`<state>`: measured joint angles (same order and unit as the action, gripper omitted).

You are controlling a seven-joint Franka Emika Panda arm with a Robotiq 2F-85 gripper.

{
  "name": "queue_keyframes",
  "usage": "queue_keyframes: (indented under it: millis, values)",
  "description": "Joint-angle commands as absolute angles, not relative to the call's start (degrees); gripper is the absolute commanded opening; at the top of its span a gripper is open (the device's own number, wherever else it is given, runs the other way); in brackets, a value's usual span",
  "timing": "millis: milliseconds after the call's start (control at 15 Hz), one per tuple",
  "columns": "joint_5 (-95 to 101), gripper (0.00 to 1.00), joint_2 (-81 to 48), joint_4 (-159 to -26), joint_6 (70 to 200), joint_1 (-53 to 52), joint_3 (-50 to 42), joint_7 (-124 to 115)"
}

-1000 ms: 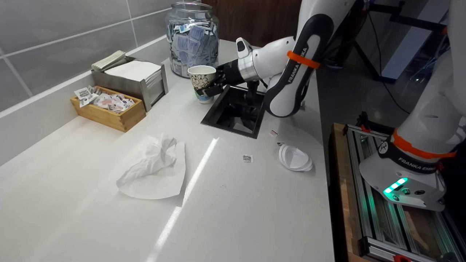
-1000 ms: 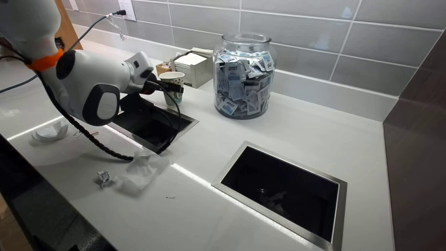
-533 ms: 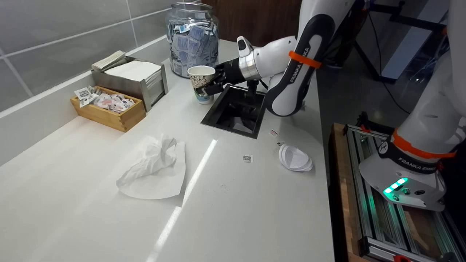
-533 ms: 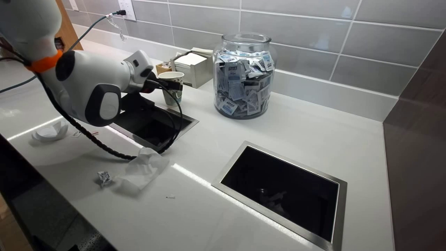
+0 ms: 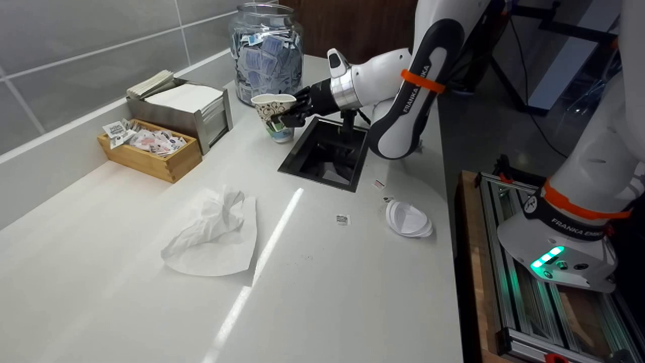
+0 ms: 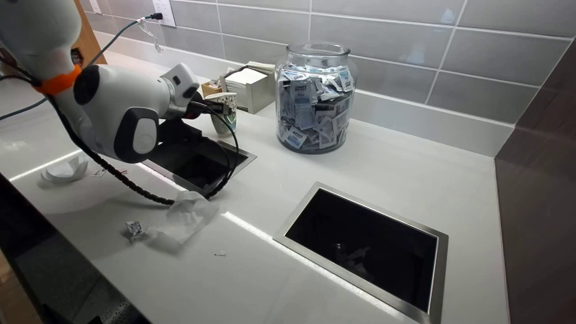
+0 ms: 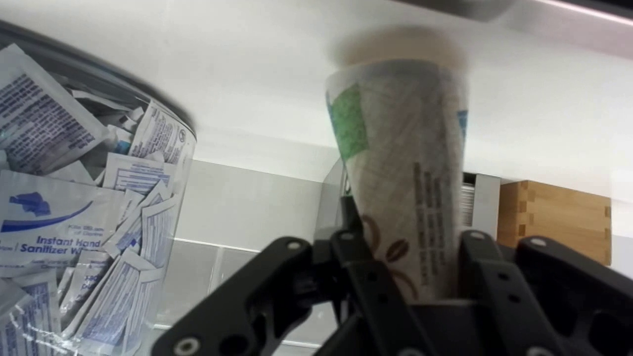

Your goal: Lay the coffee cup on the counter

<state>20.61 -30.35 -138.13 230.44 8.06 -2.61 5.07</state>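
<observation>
The coffee cup [image 5: 268,108], cream with a brown and green print, is by the cutout's edge on the white counter [image 5: 322,282]. It leans, mouth tipped away from the arm, and its rim is squeezed out of round. Its base seems to rest on the counter, though I cannot tell how fully. My gripper [image 5: 288,112] has its fingers on either side of the cup and is shut on it. In the wrist view the cup [image 7: 403,148] fills the space between the fingers, pressed narrow. An exterior view shows the cup [image 6: 225,126] partly covered by the gripper.
Close behind stands a large glass jar [image 5: 267,60] of wipe packets. A napkin holder [image 5: 214,118] and a wooden packet box [image 5: 171,169] line the wall. A dark cutout [image 5: 330,156] lies beneath the wrist, another cutout [image 6: 364,247] farther along. A crumpled napkin [image 5: 216,237] lies nearby.
The fingers have closed in on the cup, pinching its round rim narrow. It has gone from upright to leaning away from the arm. The arm itself has barely shifted.
</observation>
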Motion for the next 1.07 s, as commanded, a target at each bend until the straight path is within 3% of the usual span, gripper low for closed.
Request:
queue_keyframes:
  millis: [0, 1000]
  values:
    - [22.8, 0.02, -31.4, -137.6, 231.9, 9.2, -2.0, 4.1]
    - [21.0, 0.02, -29.8, -138.2, 234.3, 8.7, -1.3, 1.9]
